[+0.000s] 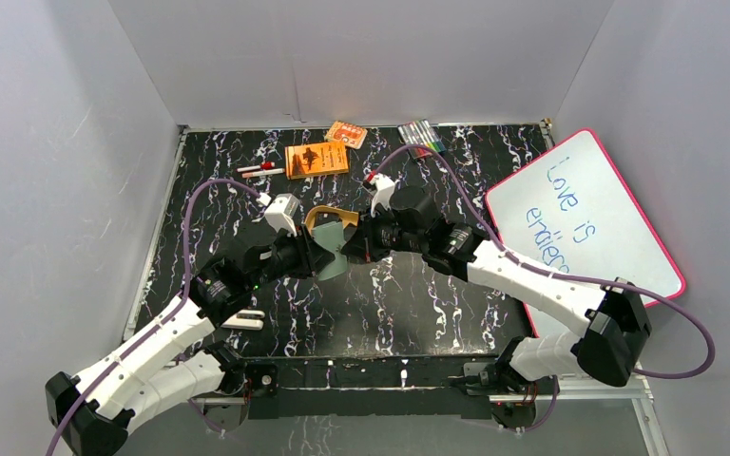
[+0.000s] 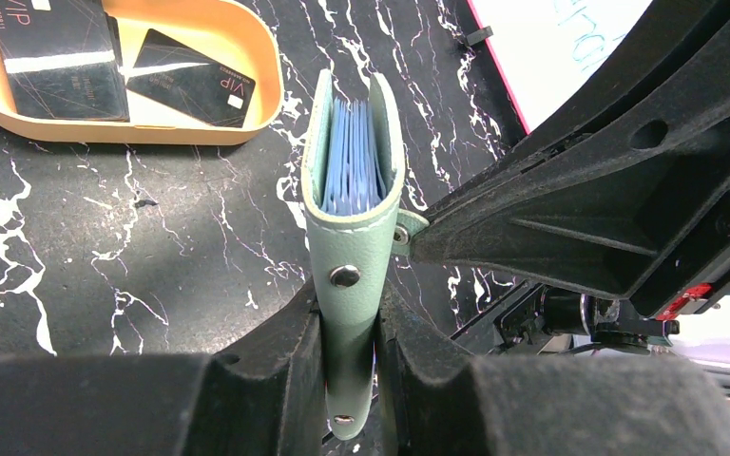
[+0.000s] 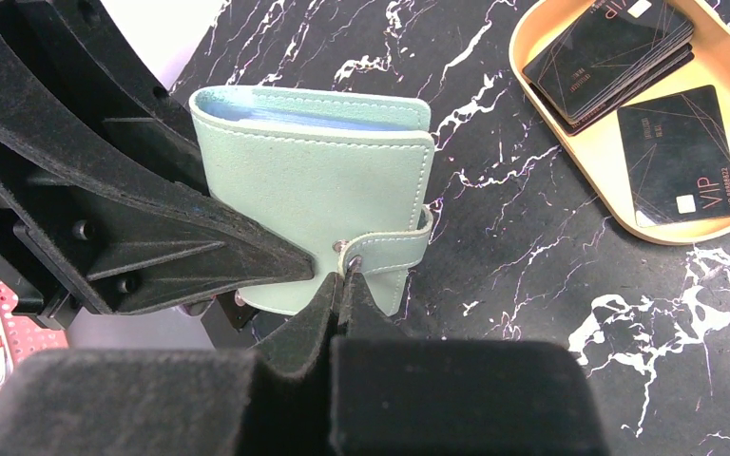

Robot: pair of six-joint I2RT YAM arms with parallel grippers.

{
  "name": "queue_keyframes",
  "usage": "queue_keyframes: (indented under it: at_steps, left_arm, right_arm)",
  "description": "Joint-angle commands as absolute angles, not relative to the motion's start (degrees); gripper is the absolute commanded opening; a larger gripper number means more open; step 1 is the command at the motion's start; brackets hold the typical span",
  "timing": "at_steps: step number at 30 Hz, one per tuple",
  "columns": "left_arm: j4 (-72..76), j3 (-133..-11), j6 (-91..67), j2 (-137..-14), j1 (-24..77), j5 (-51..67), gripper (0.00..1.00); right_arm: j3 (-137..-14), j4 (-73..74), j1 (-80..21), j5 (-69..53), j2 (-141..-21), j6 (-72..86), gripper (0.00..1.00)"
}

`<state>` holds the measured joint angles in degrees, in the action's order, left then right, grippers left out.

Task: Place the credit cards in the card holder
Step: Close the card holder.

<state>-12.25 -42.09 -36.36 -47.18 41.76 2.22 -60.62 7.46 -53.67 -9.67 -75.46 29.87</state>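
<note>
A pale green card holder [image 2: 352, 190] hangs above the table, its blue sleeves showing at the top edge. My left gripper [image 2: 350, 304] is shut on its spine end. My right gripper [image 3: 345, 280] is shut on the tip of the snap strap [image 3: 390, 249] on the card holder [image 3: 314, 180]. In the top view both grippers, left [image 1: 316, 256] and right [image 1: 352, 249], meet at the card holder [image 1: 333, 261] mid-table. The black credit cards lie in an orange tray [image 3: 570, 142]: a stack [image 3: 608, 52] and a single card [image 3: 680, 152]. The left wrist view also shows the single card [image 2: 190, 90].
The tray [image 1: 331, 215] sits just behind the grippers. At the back lie an orange booklet [image 1: 316, 159], a small orange packet [image 1: 346, 134], markers [image 1: 420, 139] and red-and-white pens [image 1: 261, 170]. A whiteboard [image 1: 585, 223] covers the right side.
</note>
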Motion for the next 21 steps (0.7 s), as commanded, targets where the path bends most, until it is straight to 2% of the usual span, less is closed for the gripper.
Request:
queue_keyframes:
  at_steps: [1, 21]
  left_arm:
    - [-10.6, -44.5, -35.6, -46.5, 42.0, 2.6, 0.0]
    - [-10.0, -45.0, -35.6, -46.6, 42.0, 3.4, 0.0]
  right_arm:
    - [-63.8, 4.5, -54.0, -10.3, -75.6, 30.2, 0.0]
    - [-66.0, 5.8, -54.9, -10.8, -78.0, 29.5, 0.0]
